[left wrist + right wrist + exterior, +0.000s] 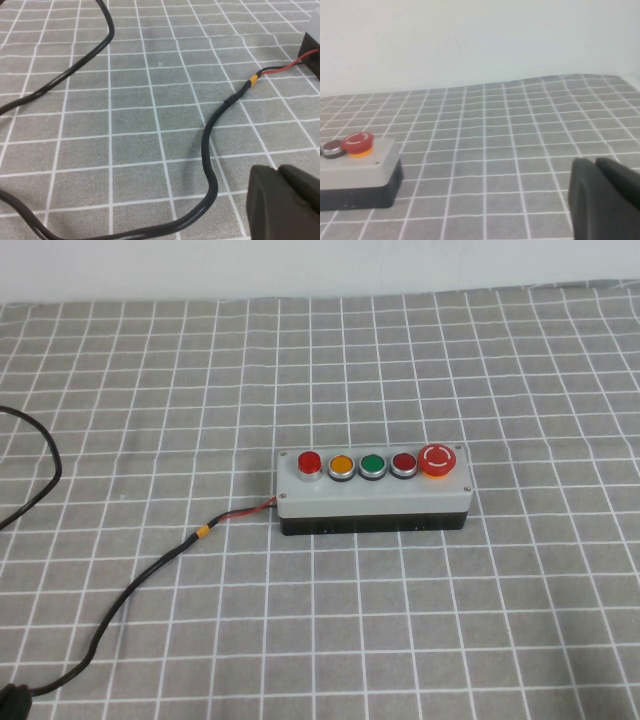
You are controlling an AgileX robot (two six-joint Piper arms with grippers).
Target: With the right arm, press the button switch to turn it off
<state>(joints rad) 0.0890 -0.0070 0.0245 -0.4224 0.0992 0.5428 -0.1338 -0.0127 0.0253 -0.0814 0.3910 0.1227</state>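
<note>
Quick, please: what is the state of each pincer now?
Left pincer: near the cable, state cannot be told.
Right pincer: beside the button box, cannot be told.

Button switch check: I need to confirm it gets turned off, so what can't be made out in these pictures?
- Button switch: seen whole only in the high view, too small to tell whether it is lit.
- Box: cut off by the right wrist view's edge, hiding most of its buttons.
- Right gripper: cut by the frame edge; absent from the high view.
- Left gripper: likewise cropped, near the cable.
</note>
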